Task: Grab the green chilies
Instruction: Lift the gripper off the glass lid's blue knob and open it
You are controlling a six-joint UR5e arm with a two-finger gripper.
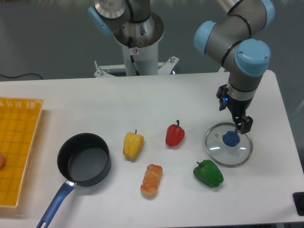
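Observation:
The green chilies [208, 173] are one glossy dark-green pepper-shaped toy lying on the white table near the front right. My gripper [241, 127] hangs behind and to the right of it, high above a glass lid [214, 153]. The jaws are wide open and hold nothing. The green toy is untouched, about a hand's width in front of and left of the gripper.
A red pepper [175, 135] and a yellow pepper [133, 145] lie mid-table, with an orange shrimp-like toy [151, 180] in front of them. A black pot with a blue handle [84, 159] is at the left, next to a yellow basket [16, 147]. The table's right edge is close.

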